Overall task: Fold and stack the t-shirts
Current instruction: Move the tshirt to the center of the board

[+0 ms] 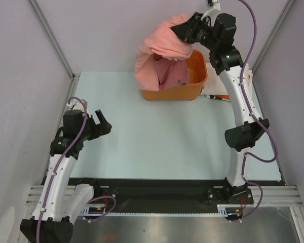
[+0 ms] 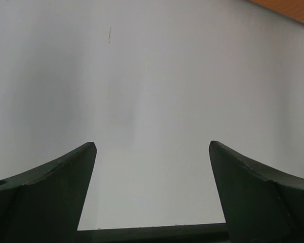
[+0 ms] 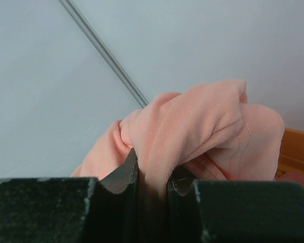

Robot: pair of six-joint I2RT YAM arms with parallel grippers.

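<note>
Our right end effector (image 3: 153,177) is clamped on a bunched fold of the salmon-pink t-shirt (image 1: 164,45), holding it high over the orange tub (image 1: 198,85) — raised, we judge, so the cloth hangs free of the rim before it goes to the desk (image 1: 157,142) for folding. The shirt drapes down from the fingers, its lower part in front of the tub's rim. Our left end effector (image 1: 104,124) hovers over the desk's left side, jaws apart and holding nothing.
</note>
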